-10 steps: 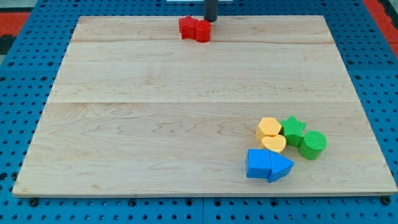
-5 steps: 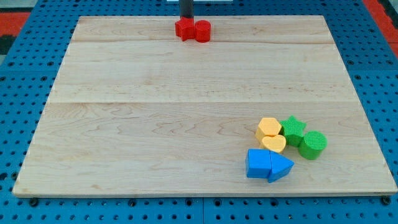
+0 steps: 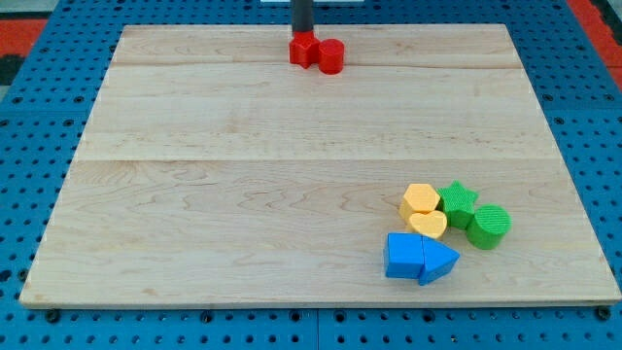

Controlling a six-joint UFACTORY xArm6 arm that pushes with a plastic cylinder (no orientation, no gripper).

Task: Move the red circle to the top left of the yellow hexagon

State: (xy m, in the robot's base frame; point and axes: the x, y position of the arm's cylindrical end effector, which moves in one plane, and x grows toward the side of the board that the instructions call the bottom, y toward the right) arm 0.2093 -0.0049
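My tip (image 3: 302,37) stands at the top edge of the counter (image 3: 243,194), a straight dark rod coming down from the view's top. It is a plain rod, this tool, with no jaws to stand apart or together, so it clamps on nothing. Its lower end touches the upper side of a red block (image 3: 304,50) of uneven outline, whose exact shape I cannot make out.

Taking that red block as the landmark: the red circle (image 3: 331,56) lies just to its right, slightly lower in the view, and the two touch. My tip sits just above the red block and up and to the left of the red circle, apart from the circle itself.

Every other block lies well apart from the red block, far down and to the view's right, in one tight cluster near the counter's lower right corner. Nearest of these is the yellow hexagon (image 3: 421,198). Just below it, touching it, is a yellow heart (image 3: 428,225). To the right of the hexagon is a green star (image 3: 458,201), and just right and below that a green cylinder (image 3: 489,226). Farthest from the red block are a blue cube (image 3: 402,256) and, pressed to its right side, a blue triangle (image 3: 439,261).
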